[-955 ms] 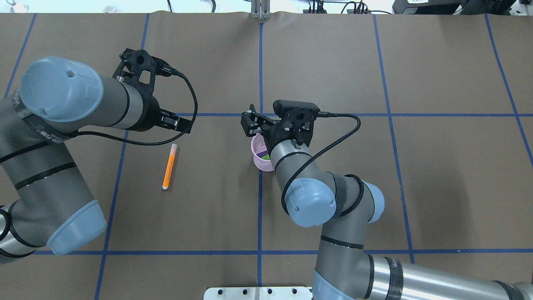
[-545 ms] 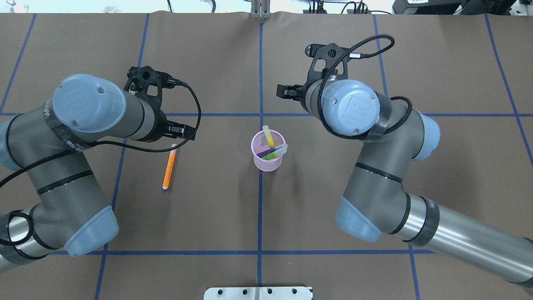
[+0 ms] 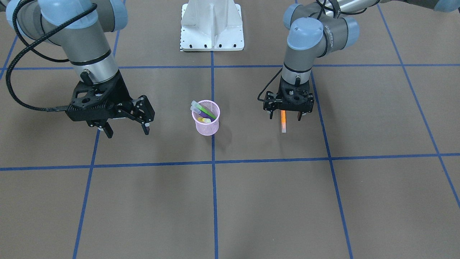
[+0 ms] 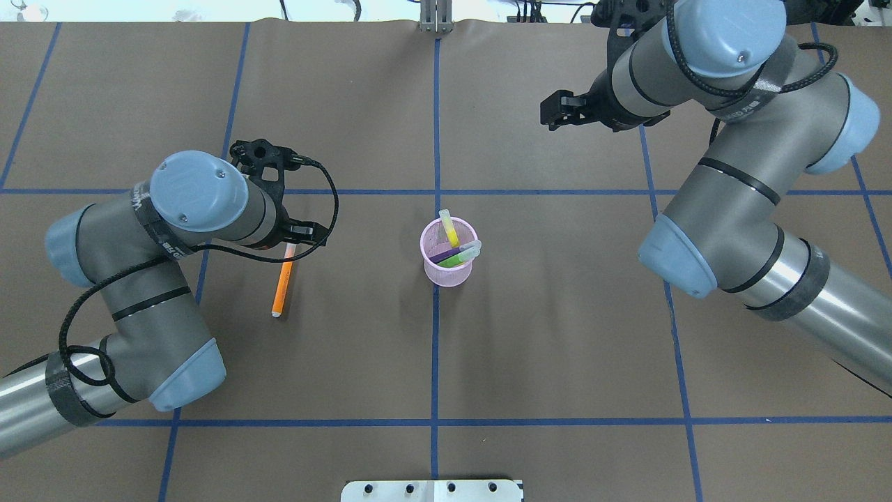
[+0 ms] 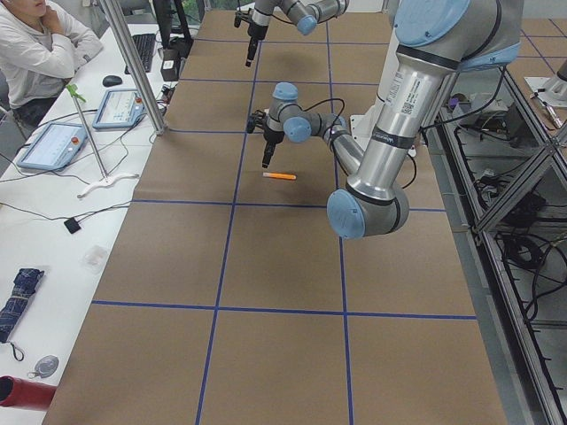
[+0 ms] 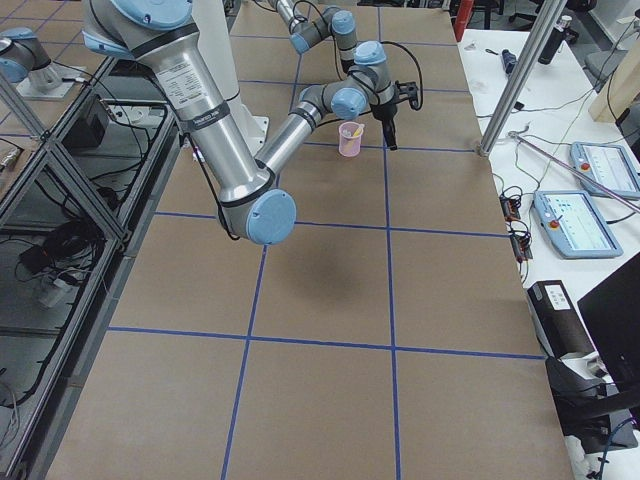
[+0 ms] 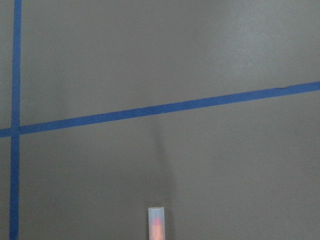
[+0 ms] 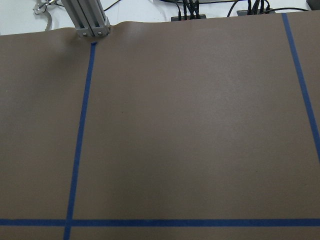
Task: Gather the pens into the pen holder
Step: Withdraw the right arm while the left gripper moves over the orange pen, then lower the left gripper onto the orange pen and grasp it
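The pink mesh pen holder (image 4: pixel 446 273) (image 3: pixel 207 127) stands upright near the table's middle. A yellow pen (image 4: pixel 449 230), a green pen (image 4: pixel 458 259) and a purple pen (image 4: pixel 440 256) lean inside it. The orange pen (image 4: pixel 282 282) (image 3: pixel 283 121) lies flat on the table to the holder's left in the overhead view. Its whitish cap end shows at the bottom of the left wrist view (image 7: pixel 156 225). My left gripper (image 3: pixel 285 117) is open, with one finger on each side of the orange pen's capped half. My right gripper (image 3: pixel 127 132) (image 4: pixel 548 113) is open and empty, well away from the holder.
The table is covered in brown paper with a grid of blue tape lines (image 4: pixel 435 348). The robot's white base plate (image 3: pixel 212 25) is at the near edge. An aluminium post (image 4: pixel 435 17) stands at the far edge. A person and tablets (image 5: pixel 53 142) are at a side bench.
My right arm has left the spot over the holder and swung to the far right, uncovering the yellow pen in it. My left gripper has moved over the orange pen's capped end.
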You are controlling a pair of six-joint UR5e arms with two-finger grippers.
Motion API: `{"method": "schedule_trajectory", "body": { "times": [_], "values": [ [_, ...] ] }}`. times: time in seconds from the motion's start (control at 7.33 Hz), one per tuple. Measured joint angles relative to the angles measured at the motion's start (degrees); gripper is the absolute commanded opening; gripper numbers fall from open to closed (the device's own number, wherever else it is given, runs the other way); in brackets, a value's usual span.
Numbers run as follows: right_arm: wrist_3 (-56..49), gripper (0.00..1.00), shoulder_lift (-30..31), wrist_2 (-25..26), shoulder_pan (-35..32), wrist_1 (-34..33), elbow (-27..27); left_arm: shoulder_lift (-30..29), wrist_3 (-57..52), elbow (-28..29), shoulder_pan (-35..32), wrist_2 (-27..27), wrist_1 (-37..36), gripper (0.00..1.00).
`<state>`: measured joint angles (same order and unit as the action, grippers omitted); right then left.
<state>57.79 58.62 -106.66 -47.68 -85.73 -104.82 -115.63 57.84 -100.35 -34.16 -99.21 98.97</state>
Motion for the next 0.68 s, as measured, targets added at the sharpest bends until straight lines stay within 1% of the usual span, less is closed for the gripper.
{"method": "schedule_trajectory", "body": {
  "times": [0.27,0.41,0.55,0.68],
  "values": [
    [-0.6,0.99,0.6,-0.4,-0.4,0.3,-0.1,0.1,-0.2,1.7,0.4,-2.4,1.7,0.86],
    [-0.6,0.99,0.8,-0.2,-0.5,0.4,-0.1,0.3,-0.2,2.1,0.7,-3.9,1.8,0.76],
    [-0.6,0.99,1.0,0.0,-0.5,0.6,-0.1,0.4,-0.2,2.3,1.1,-4.6,1.6,0.75],
    [-0.6,0.99,1.0,0.1,-0.5,0.6,-0.2,0.5,-0.2,2.4,1.4,-4.9,1.4,0.67]
  ]
}}
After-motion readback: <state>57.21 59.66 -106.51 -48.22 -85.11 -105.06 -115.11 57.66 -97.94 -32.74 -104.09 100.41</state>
